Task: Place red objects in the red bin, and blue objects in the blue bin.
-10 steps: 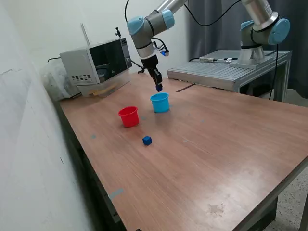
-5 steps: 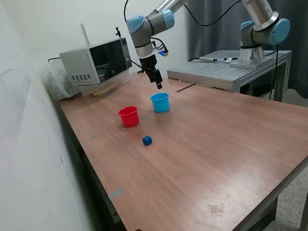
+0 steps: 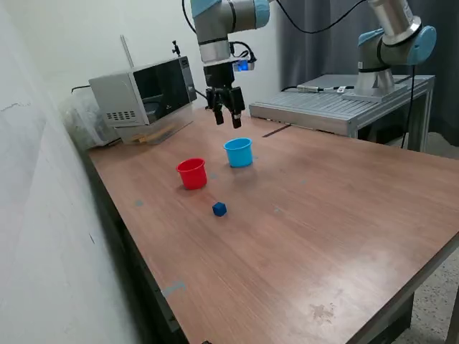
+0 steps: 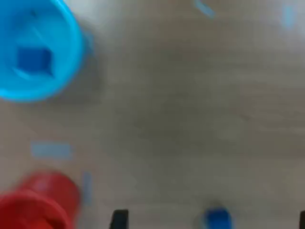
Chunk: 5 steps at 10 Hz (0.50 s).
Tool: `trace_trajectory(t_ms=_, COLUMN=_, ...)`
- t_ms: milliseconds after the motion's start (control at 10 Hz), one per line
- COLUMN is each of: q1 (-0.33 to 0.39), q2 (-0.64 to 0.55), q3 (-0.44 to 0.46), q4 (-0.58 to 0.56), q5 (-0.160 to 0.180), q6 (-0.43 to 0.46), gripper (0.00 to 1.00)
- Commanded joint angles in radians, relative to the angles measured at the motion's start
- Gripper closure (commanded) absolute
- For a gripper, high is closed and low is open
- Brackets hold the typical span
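My gripper (image 3: 228, 122) hangs open and empty in the air above and just behind the blue bin (image 3: 238, 152), a light blue cup. In the wrist view one dark blue cube (image 4: 34, 59) lies inside the blue bin (image 4: 57, 71). A second blue cube (image 3: 219, 208) sits on the bare table in front of both cups, also seen as the blue cube (image 4: 218, 218) between my spread fingertips (image 4: 119, 218). The red bin (image 3: 191, 173), a red cup, stands at the blue bin's side toward the exterior view's left; in the blurred wrist view the red bin (image 4: 35, 202) shows a red object inside. The red cup is in view.
A grey microwave-like box (image 3: 143, 97) stands at the table's back on the exterior view's left. A metal bench (image 3: 337, 107) carrying a second arm (image 3: 391, 43) stands behind on the right. The wooden table (image 3: 323, 236) stretches forward.
The gripper was low over the blue bin with a blue cube in it. It has let the cube go into the cup, opened, risen and turned.
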Motion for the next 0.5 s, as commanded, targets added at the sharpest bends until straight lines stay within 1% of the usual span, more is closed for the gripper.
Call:
trace_trajectory(t_ms=0, q1=0.054, q2=0.049, q3=-0.116, q4=-0.016, q5=0.049, q6=-0.013, gripper=0.00)
trace_trajectory(t_ms=100, q1=0.066, q2=0.105, q3=-0.173, q4=-0.039, q5=0.056, q6=-0.014, gripper=0.00)
trace_trajectory(t_ms=200, q1=0.068, q2=0.151, q3=-0.214, q4=-0.047, q5=0.088, q6=-0.014, gripper=0.00)
trace_trajectory(t_ms=300, q1=0.068, q2=0.197, q3=-0.249, q4=-0.071, q5=0.111, q6=-0.016, gripper=0.00)
trace_trajectory(t_ms=400, q1=0.068, q2=0.239, q3=-0.268, q4=-0.087, q5=0.112, q6=-0.016, gripper=0.00)
